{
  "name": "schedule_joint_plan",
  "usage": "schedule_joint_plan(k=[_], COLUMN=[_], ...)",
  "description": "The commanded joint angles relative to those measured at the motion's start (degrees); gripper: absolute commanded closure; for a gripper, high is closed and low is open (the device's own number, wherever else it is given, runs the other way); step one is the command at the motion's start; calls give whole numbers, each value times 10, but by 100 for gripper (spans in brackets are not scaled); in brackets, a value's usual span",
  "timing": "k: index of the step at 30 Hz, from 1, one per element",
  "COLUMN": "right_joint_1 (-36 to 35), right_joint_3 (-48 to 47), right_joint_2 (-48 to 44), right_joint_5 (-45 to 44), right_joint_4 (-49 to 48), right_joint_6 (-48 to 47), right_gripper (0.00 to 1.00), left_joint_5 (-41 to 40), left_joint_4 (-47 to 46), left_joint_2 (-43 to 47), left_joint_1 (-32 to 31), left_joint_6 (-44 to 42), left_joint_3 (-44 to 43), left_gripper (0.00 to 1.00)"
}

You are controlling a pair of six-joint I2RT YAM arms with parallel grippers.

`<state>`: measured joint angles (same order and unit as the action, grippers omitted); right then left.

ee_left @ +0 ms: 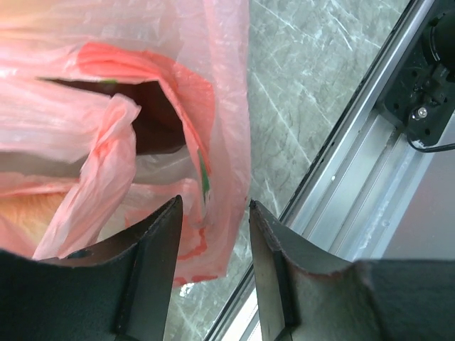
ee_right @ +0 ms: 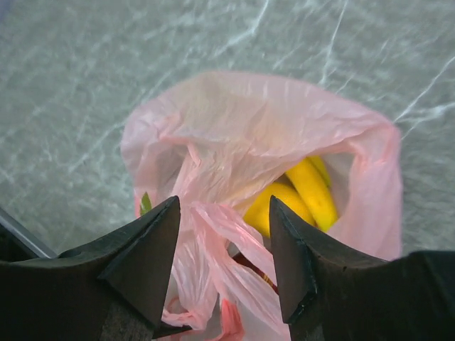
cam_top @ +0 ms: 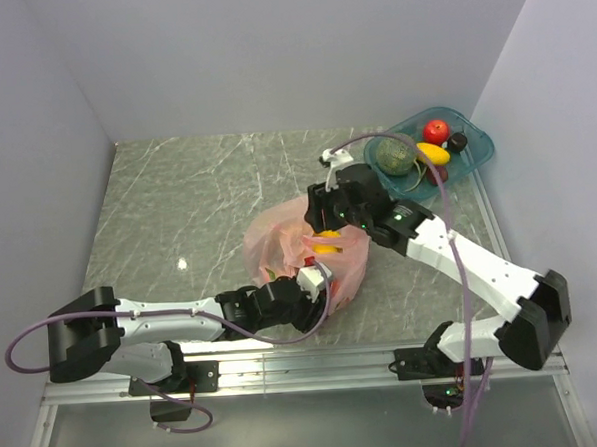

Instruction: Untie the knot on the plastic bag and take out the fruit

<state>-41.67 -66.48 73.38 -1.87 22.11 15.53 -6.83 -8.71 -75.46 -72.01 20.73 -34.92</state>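
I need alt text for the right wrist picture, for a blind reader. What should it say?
A pink plastic bag lies open on a grey marbled table, with yellow fruit showing inside its mouth. The fingers of the right gripper stand apart, a strip of pink plastic between them.

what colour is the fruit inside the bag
Yellow; the fruit shows best in the right wrist view.

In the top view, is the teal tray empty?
No, the teal tray holds a red apple, a dull-green melon and a yellow fruit.
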Motion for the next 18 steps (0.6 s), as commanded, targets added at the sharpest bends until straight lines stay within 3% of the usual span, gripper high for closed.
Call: schedule_joint_plan(k=[1, 6, 13, 18], right_joint_1=[-4, -4, -3, -3], right_joint_3=[10, 15, 120, 193], right_joint_2=[53, 87, 2, -35], right_joint_5=[16, 13, -12, -21], right_joint_4=[24, 83, 142, 154], right_joint_6=[-7, -8, 15, 70], right_gripper=[40, 45, 73, 73], left_joint_5=[-8, -17, -53, -71], left_joint_4=[-24, -14, 16, 18], left_joint_2=[22, 17, 5, -4], left_joint_1=[-4, -4, -3, -3], left_joint_6=[13, 19, 21, 30], left_joint_3=[13, 13, 6, 5], left_gripper=[51, 51, 52, 52])
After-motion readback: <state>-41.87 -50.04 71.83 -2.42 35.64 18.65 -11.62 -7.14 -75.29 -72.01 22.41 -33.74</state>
